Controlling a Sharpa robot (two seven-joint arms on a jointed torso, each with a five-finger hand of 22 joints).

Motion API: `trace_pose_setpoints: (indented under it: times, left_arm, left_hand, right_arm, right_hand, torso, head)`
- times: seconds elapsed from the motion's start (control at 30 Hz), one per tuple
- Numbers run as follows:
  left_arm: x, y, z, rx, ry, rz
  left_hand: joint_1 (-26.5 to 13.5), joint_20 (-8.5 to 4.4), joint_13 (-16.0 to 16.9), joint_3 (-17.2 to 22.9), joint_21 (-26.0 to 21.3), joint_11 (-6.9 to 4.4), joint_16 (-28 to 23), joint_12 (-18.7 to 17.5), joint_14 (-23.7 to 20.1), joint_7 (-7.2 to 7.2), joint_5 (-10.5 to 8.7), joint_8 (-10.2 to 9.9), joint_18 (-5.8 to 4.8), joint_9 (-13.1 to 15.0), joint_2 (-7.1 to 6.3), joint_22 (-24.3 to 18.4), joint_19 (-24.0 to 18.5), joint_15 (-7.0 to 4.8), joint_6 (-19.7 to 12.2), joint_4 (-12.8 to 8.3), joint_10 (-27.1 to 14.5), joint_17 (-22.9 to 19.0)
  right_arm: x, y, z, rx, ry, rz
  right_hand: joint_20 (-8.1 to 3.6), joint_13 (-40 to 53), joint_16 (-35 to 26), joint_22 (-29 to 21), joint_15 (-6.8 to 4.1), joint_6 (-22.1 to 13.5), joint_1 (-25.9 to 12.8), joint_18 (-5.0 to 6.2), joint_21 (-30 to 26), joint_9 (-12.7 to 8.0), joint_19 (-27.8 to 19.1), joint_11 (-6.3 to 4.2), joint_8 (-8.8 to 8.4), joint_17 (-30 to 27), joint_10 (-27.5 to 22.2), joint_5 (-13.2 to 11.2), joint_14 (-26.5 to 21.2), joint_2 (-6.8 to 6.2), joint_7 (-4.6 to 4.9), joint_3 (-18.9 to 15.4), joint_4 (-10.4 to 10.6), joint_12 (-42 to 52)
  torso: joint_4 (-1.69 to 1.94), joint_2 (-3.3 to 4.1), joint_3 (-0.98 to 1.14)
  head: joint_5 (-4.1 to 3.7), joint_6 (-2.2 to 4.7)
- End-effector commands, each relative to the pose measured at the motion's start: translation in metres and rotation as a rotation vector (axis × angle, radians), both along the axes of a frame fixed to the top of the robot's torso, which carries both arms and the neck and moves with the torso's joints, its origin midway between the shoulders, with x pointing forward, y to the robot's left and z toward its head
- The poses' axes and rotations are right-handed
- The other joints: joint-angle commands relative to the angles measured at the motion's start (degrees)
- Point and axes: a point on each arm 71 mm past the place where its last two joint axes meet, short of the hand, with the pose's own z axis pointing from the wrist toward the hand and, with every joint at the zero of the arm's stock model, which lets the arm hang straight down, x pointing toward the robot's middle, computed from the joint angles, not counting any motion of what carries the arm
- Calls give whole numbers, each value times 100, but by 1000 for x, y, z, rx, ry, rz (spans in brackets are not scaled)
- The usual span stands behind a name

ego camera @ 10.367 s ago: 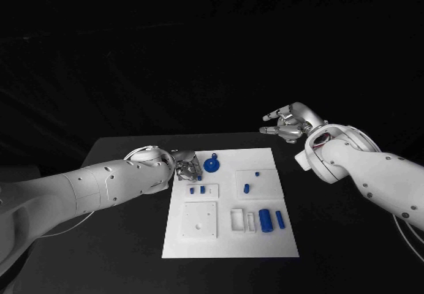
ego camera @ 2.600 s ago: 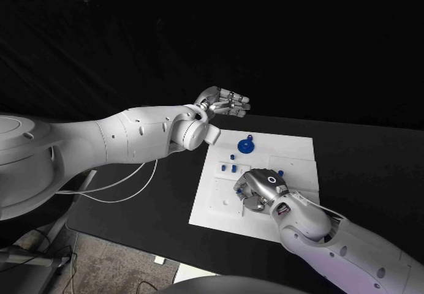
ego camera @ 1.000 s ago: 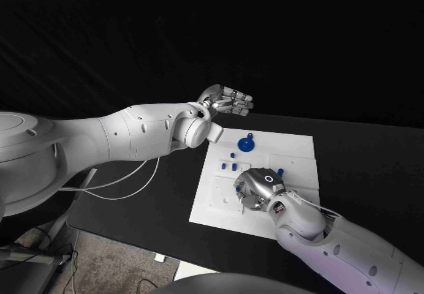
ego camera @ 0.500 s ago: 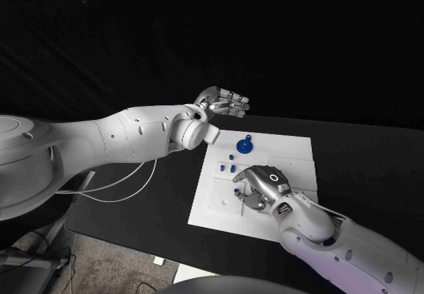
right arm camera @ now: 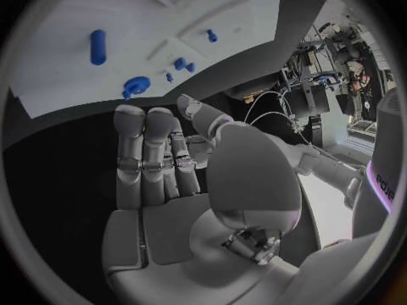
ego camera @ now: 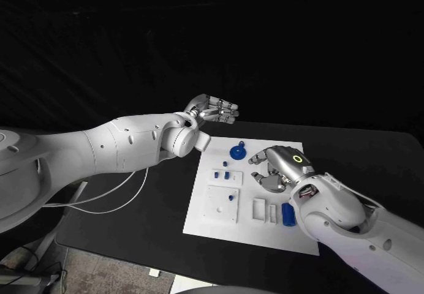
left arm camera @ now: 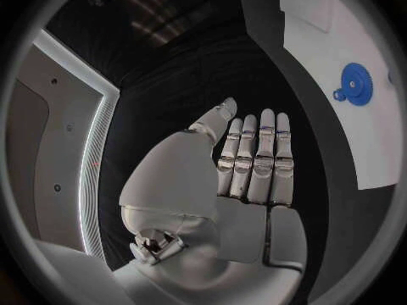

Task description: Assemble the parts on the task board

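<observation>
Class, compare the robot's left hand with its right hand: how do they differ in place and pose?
The left hand is raised beyond the task board, over the black table; the right hand hangs over the board's far part. The left hand's fingers lie straight and together; the right hand's curl downward. Both are silver and hold nothing.

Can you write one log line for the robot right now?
left hand: empty, raised beyond task board | right hand: empty, over board | blue gear: lying on board

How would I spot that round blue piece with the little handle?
Find the white board in the middle of the black table. At its far edge lies a blue disc with a stub, the only round, flat part; the other blue parts are small pegs or cylinders.
</observation>
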Motion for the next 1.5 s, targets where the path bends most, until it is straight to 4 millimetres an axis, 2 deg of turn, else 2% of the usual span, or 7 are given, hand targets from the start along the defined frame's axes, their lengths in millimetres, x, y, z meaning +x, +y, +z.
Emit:
trace_pose_setpoints:
  times: [0.03,0.23,0.5,0.9,1.07,1.3,1.5]
  left_arm:
    - [0,-1,2,-4,-8,-13]
    - [-1,-1,2,-3,-7,-14]
    - [-1,-2,2,-3,-7,-16]
    - [-1,-2,2,-3,-6,-17]
    - [0,-2,2,-3,-6,-18]
    - [0,-3,2,-3,-5,-20]
    - [0,-3,2,-3,-5,-20]
  left_hand:
    - [51,32,0,4,28,6,-18,-10,-37,6,-14,-2,-64,1,-11,-5,14,6,-6,26,-29,-4]
    - [51,32,0,4,28,6,-18,-10,-37,6,-14,-2,-64,1,-11,-5,14,6,-6,26,-29,-4]
    - [51,32,0,4,28,6,-18,-10,-37,6,-14,-2,-64,1,-11,-5,14,6,-6,26,-29,-4]
    - [51,32,0,4,28,6,-18,-10,-37,6,-14,-2,-64,1,-11,-5,14,6,-6,26,-29,-4]
    - [58,32,0,2,37,6,-18,-10,-36,6,-12,-1,-65,2,-14,-28,15,6,-1,42,-28,-4]
    - [58,32,0,2,37,6,-18,-10,-36,6,-12,-1,-65,2,-14,-28,15,6,-1,42,-28,-4]
    - [58,32,0,2,37,6,-18,-10,-36,6,-12,-1,-65,2,-14,-28,15,6,-1,42,-28,-4]
  right_arm:
    - [9,-12,-1,-76,55,-25]
    - [30,-34,-2,-152,78,-82]
    - [38,-40,-16,-240,145,-96]
    - [40,-38,-34,-314,208,-90]
    - [38,-35,-40,-327,221,-81]
    - [37,-31,-41,-304,203,-76]
    - [37,-29,-38,-279,180,-74]
  right_hand:
    - [-34,4,38,182,-9,-1,-58,-71,38,-3,276,-6,-30,-13,22,14,1,-31,0,4,-10,-10]
    - [-11,4,42,169,9,-54,-21,-73,-42,-7,266,23,-32,-55,-194,-108,-4,-19,-29,-267,15,-7]
    - [88,5,85,85,110,-199,184,14,-229,-9,273,131,-32,-128,-606,-232,-38,70,-110,-1143,213,-2]
    - [80,3,94,58,97,-203,185,-6,-266,-10,271,103,-33,-154,-461,-203,-40,119,-104,-1189,233,-5]
    - [49,1,84,45,66,-171,109,-34,-270,-10,272,60,-34,-171,-261,-228,-31,187,-80,-935,97,-11]
    - [-32,3,84,80,-10,-71,-99,-102,-194,-5,275,-43,-29,-150,136,-356,-21,218,-44,28,-9,-9]
    - [-74,6,82,115,-46,-13,-102,-139,-142,-2,274,-97,-26,-131,327,-363,-12,258,-29,262,-27,-8]
  torso:
    - [-31,-11,-5]
    - [-34,-11,1]
    - [-22,-2,8]
    - [-24,-4,-4]
    - [-23,-7,-4]
    - [-24,-9,-9]
    - [-28,-10,-10]
  head:
    - [-30,37]
    - [-30,40]
    - [-21,21]
    - [1,-11]
    - [10,-21]
    - [13,-30]
    - [12,-34]
